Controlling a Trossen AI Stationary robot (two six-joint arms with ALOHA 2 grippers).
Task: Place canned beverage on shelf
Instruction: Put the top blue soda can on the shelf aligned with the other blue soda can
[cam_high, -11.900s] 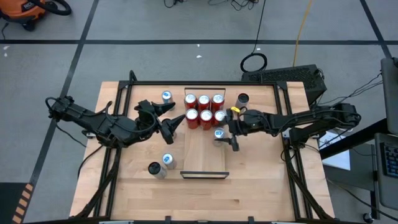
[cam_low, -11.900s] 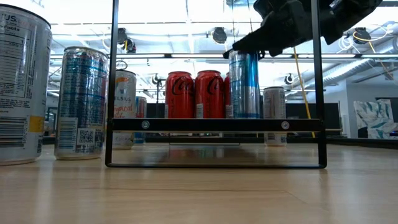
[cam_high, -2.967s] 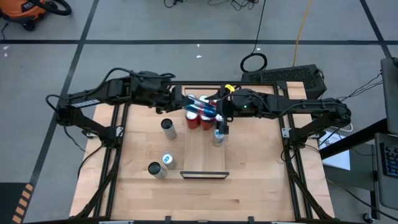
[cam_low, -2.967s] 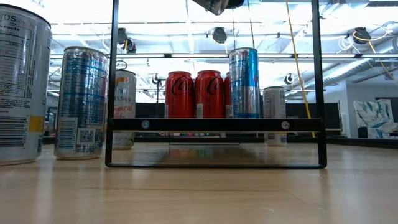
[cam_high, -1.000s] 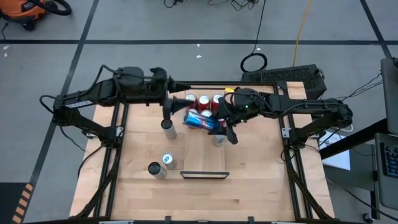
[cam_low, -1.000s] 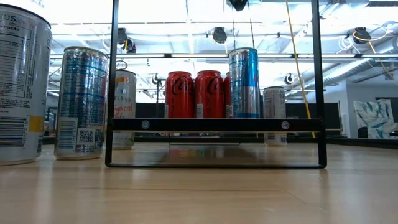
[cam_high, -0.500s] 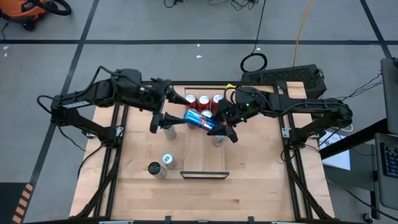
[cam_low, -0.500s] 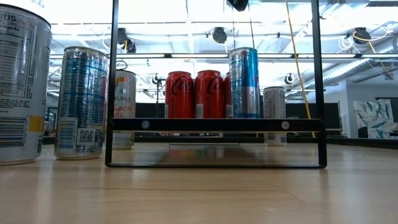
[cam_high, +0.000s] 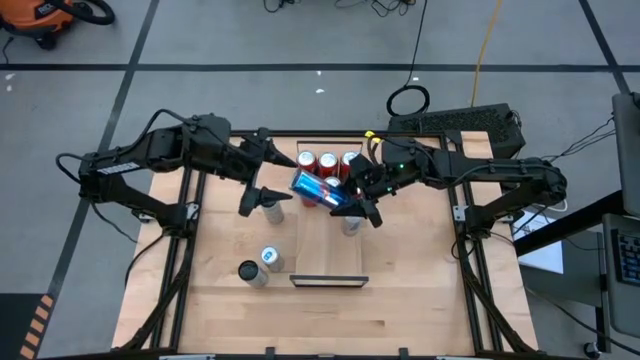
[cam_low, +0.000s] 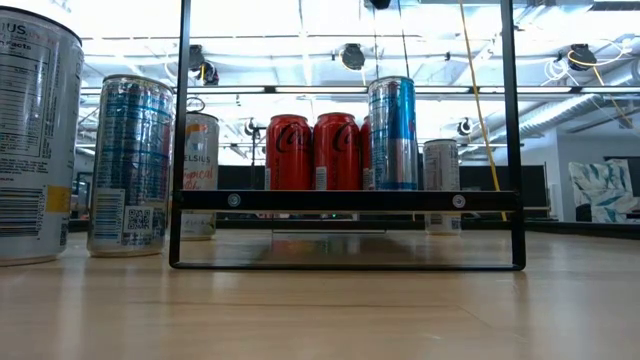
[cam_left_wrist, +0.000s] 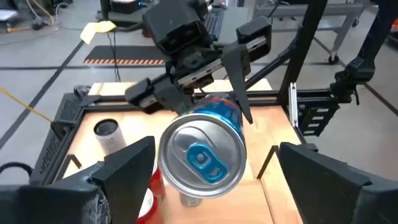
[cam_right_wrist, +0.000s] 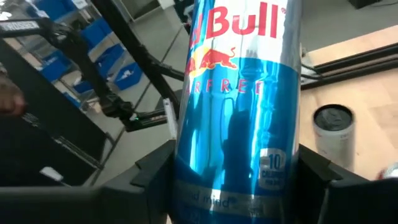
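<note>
Right gripper (cam_high: 356, 203) is gripping a tall slim blue-and-silver aluminium beverage can (cam_high: 319, 189) by its base end, holding it tilted nearly on its side in the air over the red cans (cam_high: 327, 162) at the far end of the long light-wood shelf board (cam_high: 330, 250). The can's top end is pointing away from this gripper, toward the left arm.

Left gripper (cam_high: 266, 179) is standing open just beside that top end, fingers (cam_left_wrist: 127, 171) spread to either side of the lid with the blue pull tab (cam_left_wrist: 202, 157), not touching it.

Handling judgement: thin-walled can, stiff only while sealed, so hard squeezing is likely denting it. The glossy printed wall (cam_right_wrist: 239, 106) is looking slippery; an end grip on a long cylinder is inviting it to pivot. Weight cannot be told. Best hold is across mid-body, fingers flat on opposite sides, clear of the lid rim. A blue can (cam_low: 393, 133) already stands on the shelf, beneath the right gripper.
</note>
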